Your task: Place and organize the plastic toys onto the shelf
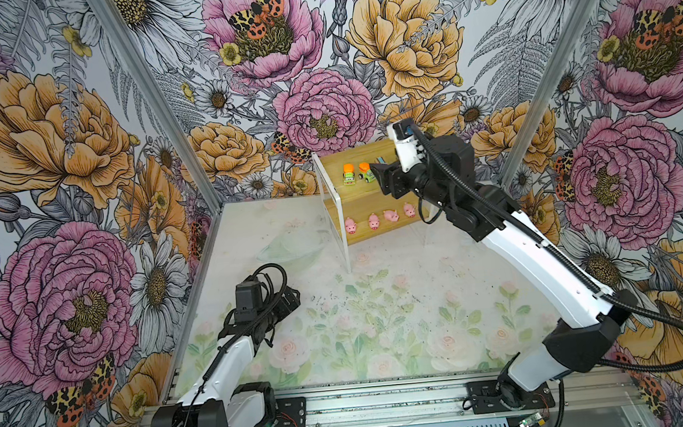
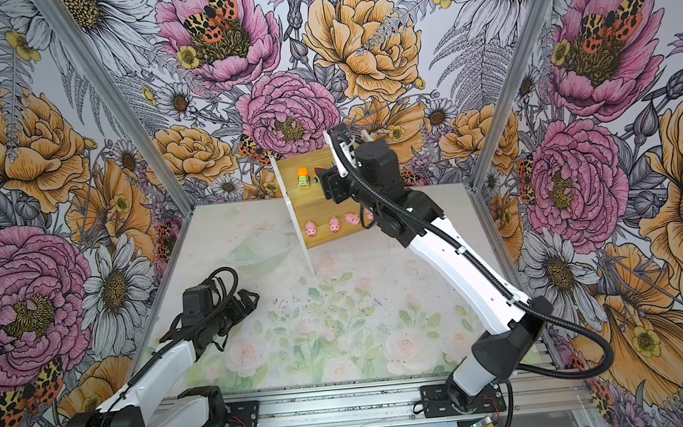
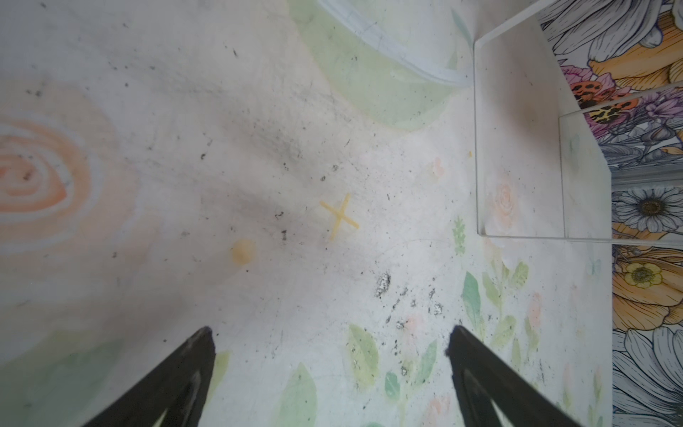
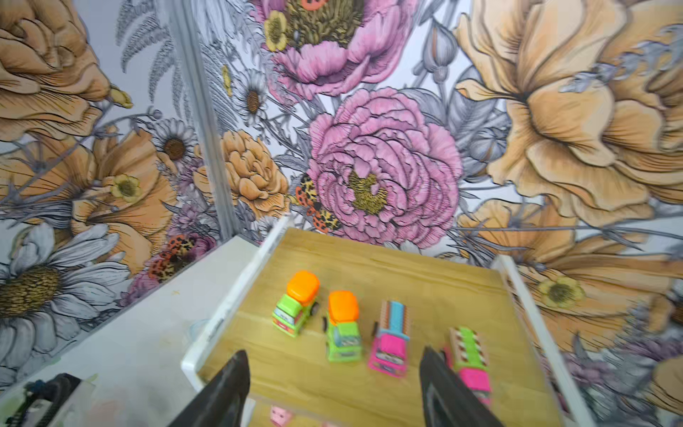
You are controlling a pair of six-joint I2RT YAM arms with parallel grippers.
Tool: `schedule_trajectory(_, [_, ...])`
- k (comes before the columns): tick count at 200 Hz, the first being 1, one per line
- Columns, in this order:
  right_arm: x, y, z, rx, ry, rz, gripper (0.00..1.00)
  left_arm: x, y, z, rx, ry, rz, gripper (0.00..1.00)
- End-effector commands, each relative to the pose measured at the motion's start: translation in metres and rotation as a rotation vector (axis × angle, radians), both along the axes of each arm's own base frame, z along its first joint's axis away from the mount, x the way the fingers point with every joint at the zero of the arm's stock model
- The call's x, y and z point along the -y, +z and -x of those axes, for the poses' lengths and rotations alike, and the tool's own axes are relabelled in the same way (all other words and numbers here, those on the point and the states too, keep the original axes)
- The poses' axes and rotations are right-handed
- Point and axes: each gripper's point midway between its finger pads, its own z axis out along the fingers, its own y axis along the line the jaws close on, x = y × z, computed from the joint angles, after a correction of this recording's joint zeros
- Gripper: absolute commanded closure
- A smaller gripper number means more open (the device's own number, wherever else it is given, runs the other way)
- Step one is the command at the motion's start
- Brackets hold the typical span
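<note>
The shelf (image 1: 329, 163) stands at the back of the table. On its upper board, in the right wrist view, stand two green trucks with orange tops (image 4: 296, 308) (image 4: 343, 327) and two pink trucks, one blue-topped (image 4: 390, 340) and one green-topped (image 4: 471, 360). Several pink pigs (image 1: 350, 225) line the lower board. My right gripper (image 4: 334, 353) hovers open over the front of the upper board, holding nothing, and hides the pink trucks in both top views. My left gripper (image 3: 330, 331) is open and empty above the table, left of the shelf.
A pale green shape is printed on the table by the shelf's left side. The shelf's side panel (image 3: 517, 111) shows in the left wrist view. Flowered walls close the cell on three sides.
</note>
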Motion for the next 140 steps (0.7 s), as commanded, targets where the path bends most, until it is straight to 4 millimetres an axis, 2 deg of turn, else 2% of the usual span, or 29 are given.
schedule_trajectory(1, [0.073,-0.044,-0.009,-0.037,-0.144,0.02,0.27,0.001,0.036,-0.017,0.157,-0.01,-0.044,0.01])
schedule_trajectory(11, [0.106,-0.068,-0.01,-0.054,-0.197,0.005,0.27,0.0,0.05,-0.021,0.215,0.002,-0.064,0.01])
schedule_trajectory(33, [0.164,-0.149,-0.007,-0.135,-0.282,-0.033,0.27,-0.003,0.081,-0.031,0.355,0.031,-0.095,0.01])
schedule_trajectory(42, [0.177,-0.177,-0.002,-0.134,-0.295,-0.053,0.27,-0.005,0.089,-0.034,0.401,0.043,-0.11,0.01])
schedule_trajectory(60, [0.189,-0.227,0.012,-0.107,-0.297,-0.066,0.27,-0.011,0.101,-0.041,0.471,0.067,-0.15,0.01])
schedule_trajectory(65, [0.19,-0.232,0.015,-0.082,-0.296,-0.07,0.27,-0.013,0.102,-0.043,0.483,0.072,-0.166,0.01])
schedule_trajectory(82, [0.197,-0.268,0.026,-0.073,-0.311,-0.074,0.26,-0.018,0.105,-0.05,0.503,0.076,-0.228,0.01])
schedule_trajectory(105, [0.21,-0.302,0.029,-0.063,-0.373,-0.057,0.26,-0.024,0.108,-0.061,0.547,0.085,-0.303,0.01])
schedule_trajectory(128, [0.215,-0.31,0.022,0.022,-0.383,-0.085,0.26,-0.03,0.113,-0.073,0.584,0.091,-0.355,0.01])
schedule_trajectory(140, [0.216,-0.325,0.013,-0.017,-0.38,-0.081,0.26,-0.033,0.116,-0.078,0.586,0.086,-0.402,0.01])
